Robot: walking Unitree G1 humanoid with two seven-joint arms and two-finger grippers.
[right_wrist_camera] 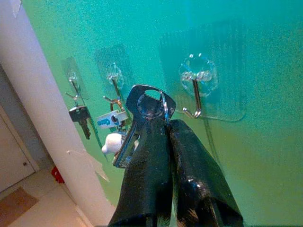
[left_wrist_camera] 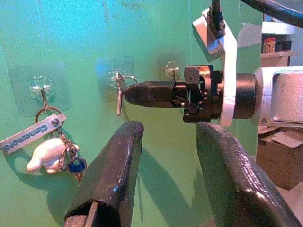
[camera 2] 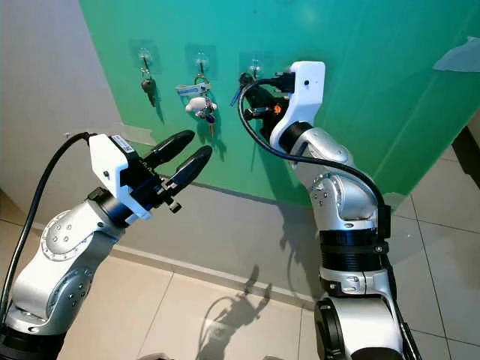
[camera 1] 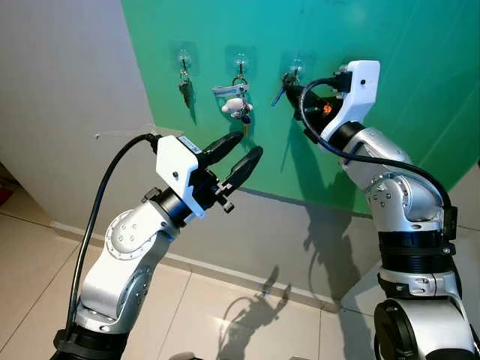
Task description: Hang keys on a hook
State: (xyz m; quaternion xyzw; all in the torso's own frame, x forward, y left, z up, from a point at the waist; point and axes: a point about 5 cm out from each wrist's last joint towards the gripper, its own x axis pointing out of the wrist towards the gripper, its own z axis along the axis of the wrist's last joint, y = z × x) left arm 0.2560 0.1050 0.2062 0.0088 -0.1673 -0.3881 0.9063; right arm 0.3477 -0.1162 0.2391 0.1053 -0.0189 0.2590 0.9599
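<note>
- Right gripper is raised to the green wall panel, fingers clenched on a set of keys.
- The key head and its ring stick out past the fingertips. The blade hangs down along the side of one finger.
- The keys are held just beside the right-hand hook, near it but apart from it. The ring is not over the hook yet.
- That hook is a clear adhesive pad with a metal J-hook, and it is bare in the right wrist view.
- The middle hook carries a bunch with a light-blue lettered tag, a white plush charm and a small blue fob.
- The left-hand hook carries a single dark key.
- Left gripper is held up in front of the wall, below the row of hooks, fingers spread apart and holding nothing.
- In the left wrist view the right gripper crosses in front of the panel, its tip with the keys near a hook.
- Below the green panel there is a grey wall, then a beige tiled floor with the arms' shadows on it.
</note>
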